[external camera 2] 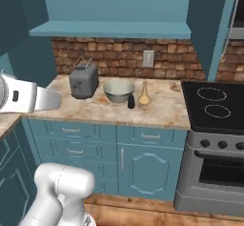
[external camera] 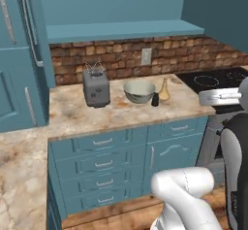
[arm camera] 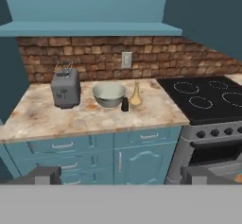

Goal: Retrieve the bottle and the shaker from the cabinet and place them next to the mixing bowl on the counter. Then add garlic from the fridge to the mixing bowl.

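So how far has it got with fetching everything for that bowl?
Looks done: the bottle and the shaker stand on the counter right beside the mixing bowl. In hand: nothing; the end effector is open and empty, well back from the counter. Left: the garlic; none shows in the bowl.

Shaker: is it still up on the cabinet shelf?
No, the shaker stands on the counter beside the mixing bowl.
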Robot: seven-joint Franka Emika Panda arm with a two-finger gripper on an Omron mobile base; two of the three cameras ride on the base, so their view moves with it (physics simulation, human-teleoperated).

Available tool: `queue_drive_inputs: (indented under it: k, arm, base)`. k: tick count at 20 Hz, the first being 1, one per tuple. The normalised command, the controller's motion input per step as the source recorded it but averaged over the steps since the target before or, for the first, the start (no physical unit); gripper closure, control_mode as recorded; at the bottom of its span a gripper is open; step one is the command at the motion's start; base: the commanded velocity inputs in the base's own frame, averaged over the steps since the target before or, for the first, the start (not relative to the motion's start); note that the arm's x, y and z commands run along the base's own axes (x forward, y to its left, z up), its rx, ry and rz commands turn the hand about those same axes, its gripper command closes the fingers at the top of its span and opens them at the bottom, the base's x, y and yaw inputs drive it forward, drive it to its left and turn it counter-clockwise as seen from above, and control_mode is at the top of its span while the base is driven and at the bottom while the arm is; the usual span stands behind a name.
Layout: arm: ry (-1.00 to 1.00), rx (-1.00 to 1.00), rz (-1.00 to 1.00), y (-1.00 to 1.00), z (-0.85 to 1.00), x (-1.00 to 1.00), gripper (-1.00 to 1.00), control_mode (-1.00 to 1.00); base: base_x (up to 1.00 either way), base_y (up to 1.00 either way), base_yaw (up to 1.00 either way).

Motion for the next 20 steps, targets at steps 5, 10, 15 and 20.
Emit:
queue_drive_inputs:
  k: [5, 10, 15, 20]
  arm:
    - [0.00, 0.00, 0.00, 0.00, 0.00, 0.00, -1.00, 1.00]
    - [0.00, 0.00, 0.00, 0.00, 0.00, 0.00, -1.00, 1.00]
    - [0.00, 0.00, 0.00, 0.00, 0.00, 0.00, -1.00, 1.00]
    - [0.00, 0.00, 0.00, 0.00, 0.00, 0.00, -1.00, 1.00]
  base:
    - [-0.26, -0.31, -0.73]
    - [-0.01, -0.28, -0.82]
    - [0.00, -0.36, -0.82]
    - [0.03, -0.22, -0.79]
